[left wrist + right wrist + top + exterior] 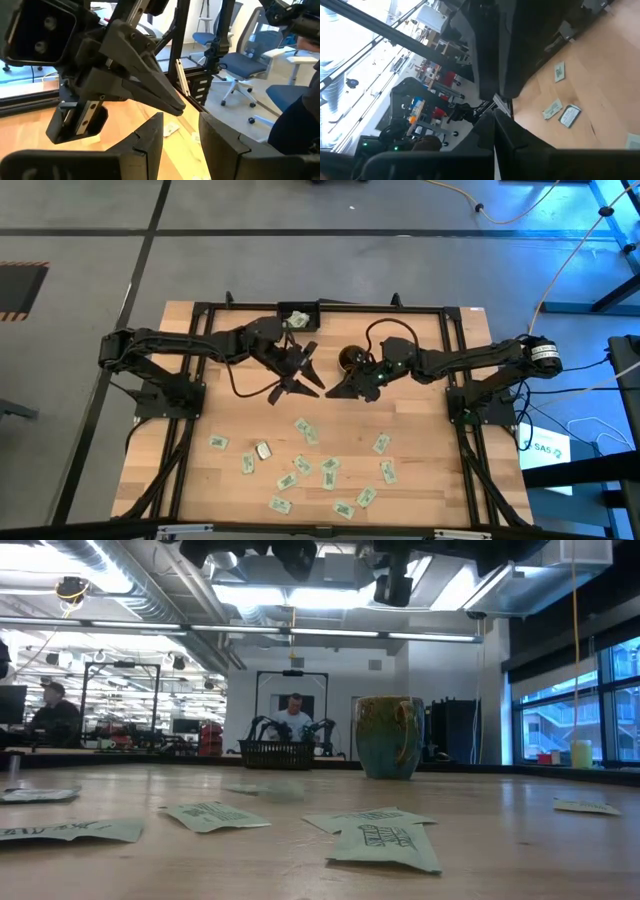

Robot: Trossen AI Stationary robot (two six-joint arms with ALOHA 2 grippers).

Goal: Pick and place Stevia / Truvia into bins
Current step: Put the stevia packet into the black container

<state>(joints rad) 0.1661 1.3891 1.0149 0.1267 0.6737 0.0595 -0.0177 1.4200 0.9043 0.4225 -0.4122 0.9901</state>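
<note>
Both grippers hover mid-frame above the desk (420, 430): the left gripper (300, 375) with jaws spread and empty, the right gripper (338, 391) with jaws shut, nothing visibly held. The Stevia sachets (300, 470) lie scattered across the lower centre of the high view, below the mug (352, 359) and black tray (296, 320). They look light, thin and limp, probably best pinched at an edge.

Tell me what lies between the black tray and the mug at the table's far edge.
Nothing lies there: in the high view the stretch between the black tray and the mug is bare wood, with the sachets scattered nearer the front.
</note>
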